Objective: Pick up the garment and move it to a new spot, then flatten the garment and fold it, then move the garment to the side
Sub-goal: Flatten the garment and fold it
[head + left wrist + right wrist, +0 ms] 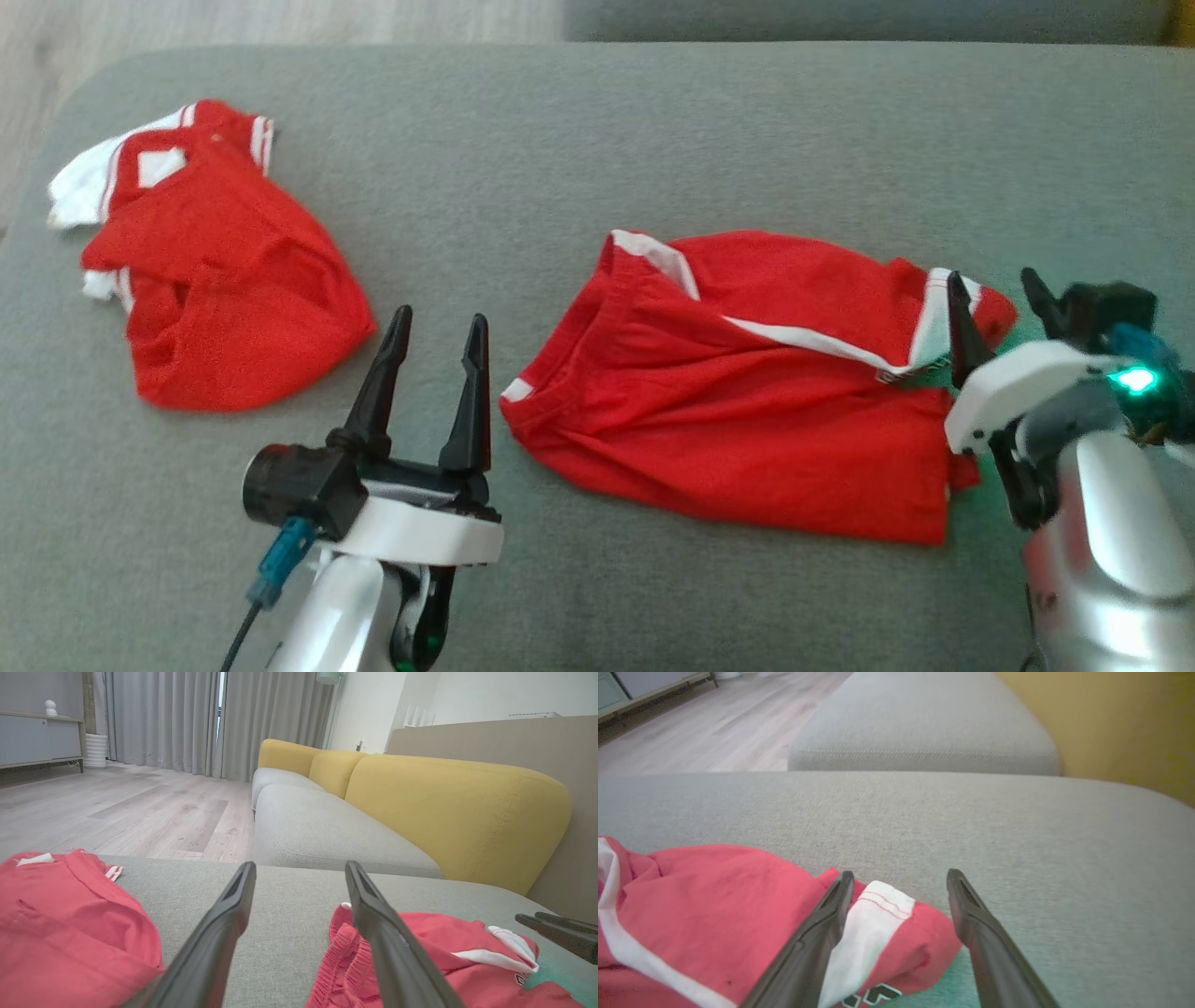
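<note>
Two grippers, both spread wide and empty: the left gripper (441, 317) hovers just left of the red garment (747, 411), the right gripper (991, 276) at its white-trimmed right end. The garment lies rumpled on the grey cushion (579, 131); a red-and-white bundle (224, 308) lies far left.

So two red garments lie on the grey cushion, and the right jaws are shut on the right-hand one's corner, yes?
No: the right jaws stand open around that corner of the right-hand garment, as the right wrist view shows.
</note>
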{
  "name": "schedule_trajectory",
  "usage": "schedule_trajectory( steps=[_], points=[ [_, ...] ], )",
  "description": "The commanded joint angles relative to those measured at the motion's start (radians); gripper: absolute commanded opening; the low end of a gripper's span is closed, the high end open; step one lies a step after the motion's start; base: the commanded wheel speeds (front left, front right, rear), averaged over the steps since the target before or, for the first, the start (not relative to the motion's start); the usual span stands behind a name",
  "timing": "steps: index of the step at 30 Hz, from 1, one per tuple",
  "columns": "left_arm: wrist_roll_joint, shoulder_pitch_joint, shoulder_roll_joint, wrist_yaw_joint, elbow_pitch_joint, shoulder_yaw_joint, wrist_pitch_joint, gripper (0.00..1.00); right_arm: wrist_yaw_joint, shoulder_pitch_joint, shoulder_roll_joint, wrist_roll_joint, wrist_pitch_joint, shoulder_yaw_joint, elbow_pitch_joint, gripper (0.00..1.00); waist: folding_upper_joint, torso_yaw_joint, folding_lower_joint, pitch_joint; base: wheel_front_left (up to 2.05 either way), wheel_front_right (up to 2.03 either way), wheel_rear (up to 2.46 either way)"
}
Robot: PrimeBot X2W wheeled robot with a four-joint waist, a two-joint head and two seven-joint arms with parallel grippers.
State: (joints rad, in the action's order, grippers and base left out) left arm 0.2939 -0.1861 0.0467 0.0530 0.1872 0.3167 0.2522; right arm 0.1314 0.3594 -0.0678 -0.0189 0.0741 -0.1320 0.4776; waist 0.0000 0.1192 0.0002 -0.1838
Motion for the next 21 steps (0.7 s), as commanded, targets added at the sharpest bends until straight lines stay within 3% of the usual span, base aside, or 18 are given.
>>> schedule_trajectory(
  steps=[1, 9, 10, 11, 12, 16, 21],
  points=[
    [0.005, -0.037, 0.004, 0.0, -0.028, -0.027, 0.01, 1.0, -0.001, 0.041, 0.006, -0.002, 0.006, 0.021, -0.017, 1.0, 0.0, 0.017, -0.0002, -0.013, 0.0, 0.0, 0.0],
    [0.012, -0.045, 0.004, -0.006, -0.025, -0.017, 0.01, 1.0, -0.001, 0.141, -0.019, -0.072, 0.068, -0.036, 0.173, 1.0, 0.0, 0.051, -0.0002, -0.024, 0.0, 0.0, 0.0],
    [0.012, -0.044, 0.004, -0.007, -0.025, -0.018, 0.01, 1.0, -0.001, 0.147, -0.017, -0.075, 0.067, -0.045, 0.188, 0.87, 0.0, 0.051, -0.0002, -0.024, 0.0, 0.0, 0.0],
    [0.012, -0.043, 0.004, -0.008, -0.025, -0.019, 0.01, 1.0, -0.001, 0.153, -0.014, -0.077, 0.061, -0.052, 0.199, 0.3, 0.0, 0.049, -0.0002, -0.024, 0.0, 0.0, 0.0],
    [0.011, -0.042, 0.004, -0.009, -0.026, -0.021, 0.01, 1.0, -0.001, 0.158, -0.011, -0.077, 0.05, -0.055, 0.207, 0.0, 0.0, 0.047, -0.0002, -0.025, 0.0, 0.0, 0.0],
    [0.008, -0.04, 0.004, -0.01, -0.024, -0.027, 0.01, 1.0, -0.001, 0.174, -0.001, -0.066, -0.018, -0.077, 0.209, 0.0, 0.0, 0.028, -0.0002, -0.021, 0.0, 0.0, 0.0],
    [0.005, -0.036, 0.004, -0.011, -0.023, -0.034, 0.01, 1.0, -0.001, 0.173, 0.013, -0.031, -0.127, -0.196, 0.164, 0.0, 0.0, -0.013, -0.0002, -0.004, 0.0, 0.0, 0.0]
  ],
)
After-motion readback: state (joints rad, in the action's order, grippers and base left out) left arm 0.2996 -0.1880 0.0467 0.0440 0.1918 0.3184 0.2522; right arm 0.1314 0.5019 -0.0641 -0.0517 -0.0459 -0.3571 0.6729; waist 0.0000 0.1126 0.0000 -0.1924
